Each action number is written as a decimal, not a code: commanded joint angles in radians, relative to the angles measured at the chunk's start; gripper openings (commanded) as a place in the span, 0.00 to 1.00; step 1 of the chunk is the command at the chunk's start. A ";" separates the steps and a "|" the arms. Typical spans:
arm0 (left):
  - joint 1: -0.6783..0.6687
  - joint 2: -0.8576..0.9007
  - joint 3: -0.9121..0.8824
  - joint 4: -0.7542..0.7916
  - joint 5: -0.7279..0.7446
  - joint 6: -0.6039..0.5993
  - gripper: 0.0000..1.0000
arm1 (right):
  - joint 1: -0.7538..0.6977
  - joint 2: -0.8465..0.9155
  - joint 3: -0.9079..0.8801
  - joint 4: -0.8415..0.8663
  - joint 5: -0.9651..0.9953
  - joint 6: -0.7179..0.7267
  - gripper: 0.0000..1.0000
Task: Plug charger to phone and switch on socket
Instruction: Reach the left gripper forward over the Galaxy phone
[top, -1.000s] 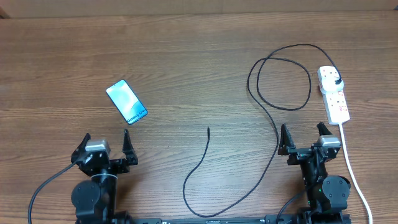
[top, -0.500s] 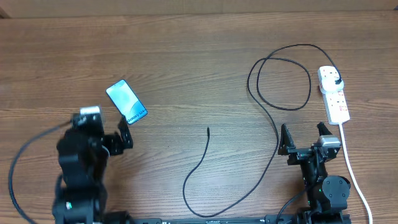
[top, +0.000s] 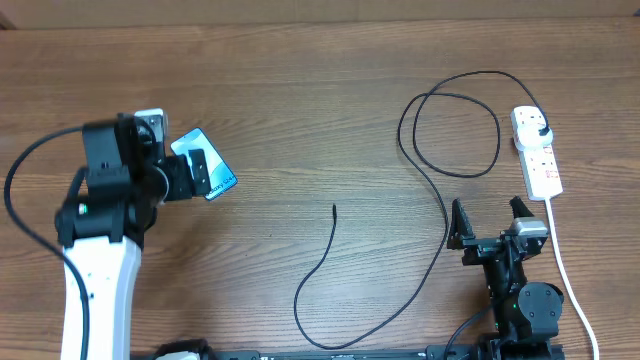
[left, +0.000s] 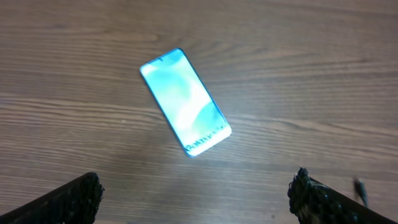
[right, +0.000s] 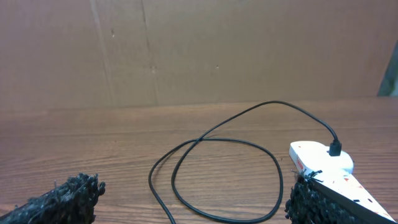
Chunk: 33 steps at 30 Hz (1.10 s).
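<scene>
- Phone lies screen-up on desk, left side; left pincer hovers above it, jaws wide apart, empty.
- Right pincer also apart, parked near socket.
- Step: reaching for phone.
- Next, likely: lower, grip phone edges, bring it toward charger tip.

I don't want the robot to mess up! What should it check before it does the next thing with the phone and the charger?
1. Left claw open: ok, jaws wide apart, nothing held.
2. Phone easy to grab: ok, flat on the table, screen lit, just below the left claw.
3. Charger tip free: ok, lying alone on the table, apart from the phone.
4. Plug head in the socket: ok, it sits at the far end.
5. Right claw open: ok, empty.
6. Socket switched on: cannot tell, too small to see.
</scene>
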 joint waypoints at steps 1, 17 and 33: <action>0.004 0.064 0.077 -0.024 0.070 0.025 1.00 | 0.006 -0.008 -0.011 0.006 0.010 -0.002 1.00; 0.006 0.137 0.080 -0.035 0.231 -0.161 1.00 | 0.006 -0.008 -0.011 0.006 0.010 -0.002 1.00; 0.006 0.498 0.460 -0.332 0.003 -0.395 1.00 | 0.006 -0.008 -0.011 0.006 0.010 -0.002 1.00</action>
